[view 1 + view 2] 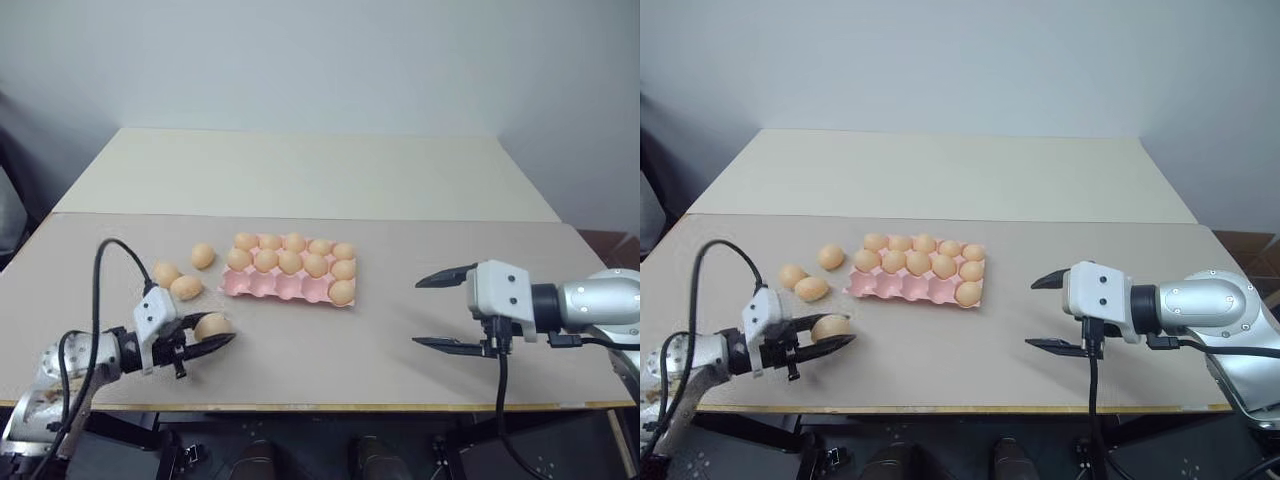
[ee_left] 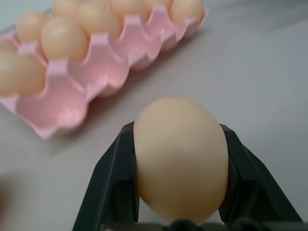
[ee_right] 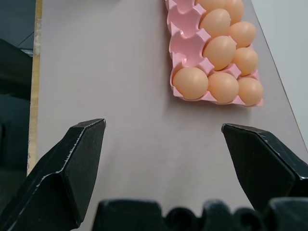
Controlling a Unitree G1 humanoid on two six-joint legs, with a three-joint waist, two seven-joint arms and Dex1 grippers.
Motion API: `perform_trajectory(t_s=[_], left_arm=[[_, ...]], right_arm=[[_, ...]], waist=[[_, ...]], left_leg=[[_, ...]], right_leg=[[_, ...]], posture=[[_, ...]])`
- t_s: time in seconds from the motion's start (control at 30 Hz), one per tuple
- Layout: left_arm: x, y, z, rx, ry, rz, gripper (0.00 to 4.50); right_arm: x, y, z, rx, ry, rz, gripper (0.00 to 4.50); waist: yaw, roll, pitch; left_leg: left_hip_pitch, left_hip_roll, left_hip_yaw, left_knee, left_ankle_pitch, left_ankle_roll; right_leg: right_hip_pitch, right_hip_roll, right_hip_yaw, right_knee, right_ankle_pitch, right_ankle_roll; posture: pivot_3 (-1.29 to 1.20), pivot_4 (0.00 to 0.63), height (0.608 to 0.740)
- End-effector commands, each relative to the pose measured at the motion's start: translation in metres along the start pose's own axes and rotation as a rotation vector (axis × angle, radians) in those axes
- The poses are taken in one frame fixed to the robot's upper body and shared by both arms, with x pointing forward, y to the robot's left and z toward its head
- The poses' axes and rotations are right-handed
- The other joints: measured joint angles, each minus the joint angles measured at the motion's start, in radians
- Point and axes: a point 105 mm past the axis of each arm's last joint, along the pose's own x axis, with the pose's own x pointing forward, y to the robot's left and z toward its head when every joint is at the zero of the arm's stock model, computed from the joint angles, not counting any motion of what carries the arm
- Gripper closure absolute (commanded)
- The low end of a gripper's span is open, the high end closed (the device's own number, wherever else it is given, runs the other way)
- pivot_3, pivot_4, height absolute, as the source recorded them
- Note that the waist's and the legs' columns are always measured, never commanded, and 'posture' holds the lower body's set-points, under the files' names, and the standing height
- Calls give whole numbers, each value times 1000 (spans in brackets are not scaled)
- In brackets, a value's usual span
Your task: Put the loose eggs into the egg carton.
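A: Where is the egg carton (image 1: 290, 285)?
B: Mid-table, pink, front cups mostly bare.
A: And the left gripper (image 1: 213, 335)?
B: Near the carton's front-left corner — clamped on one egg (image 1: 211, 325).
A: The right gripper (image 1: 446, 311)?
B: Well right of the carton — jaws wide apart, holding nothing.
A: Loose eggs (image 1: 185, 288)?
B: Three, just left of the carton.

We count one egg carton (image 1: 288, 284) with eleven eggs seated in its cups; three loose eggs (image 1: 185, 288) on the table at its nine o'clock; one further egg (image 2: 180, 159) in a gripper.
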Motion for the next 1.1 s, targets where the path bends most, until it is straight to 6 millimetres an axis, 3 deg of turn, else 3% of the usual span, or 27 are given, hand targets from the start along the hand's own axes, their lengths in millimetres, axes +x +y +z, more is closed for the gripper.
perform_trajectory(t_s=[0.03, 0.17, 0.6, 0.8, 1.03, 1.1], left_arm=[[6, 2, 27, 19, -122, -60, 2805], [25, 7, 39, 6, -199, -127, 2805], [108, 25, 39, 153, -154, -270, 2805], [134, 22, 34, 215, -127, -301, 2805], [149, 19, 42, 230, -182, -326, 2805], [149, 18, 44, 236, -193, -338, 2159]], right_arm=[[-8, -4, 10, -41, 4, -57, 0], [-9, -3, 10, -34, 11, -87, 0], [-12, 11, 13, 1, 29, -166, 0], [-13, 13, 15, 4, 35, -182, 0], [-13, 13, 11, 14, 48, -191, 0], [-13, 12, 10, 14, 50, -192, 0]], waist=[[2, 0, 0], [8, 0, 0], [14, -1, 0], [14, -1, 0], [14, -1, 0], [13, -1, 0]], left_leg=[[0, 0, 0, 0, 0, 0], [0, -1, 0, 0, 0, 0], [-1, -2, -2, 1, 0, 0], [-1, -2, -3, 2, 0, 1], [-2, -2, -4, 2, 0, 1], [-2, -2, -4, 2, 0, 1]], right_leg=[[0, 0, 0, 0, 0, 0], [1, 0, 0, 0, 0, 1], [2, 1, 1, -1, 4, 7], [2, 2, 1, -1, 5, 8], [2, 2, 0, -1, 5, 8], [2, 2, 1, -1, 5, 8]], posture=[[0, 150, 740], [0, 150, 740], [0, 150, 740], [0, 150, 740], [0, 150, 740], [0, 150, 740]])
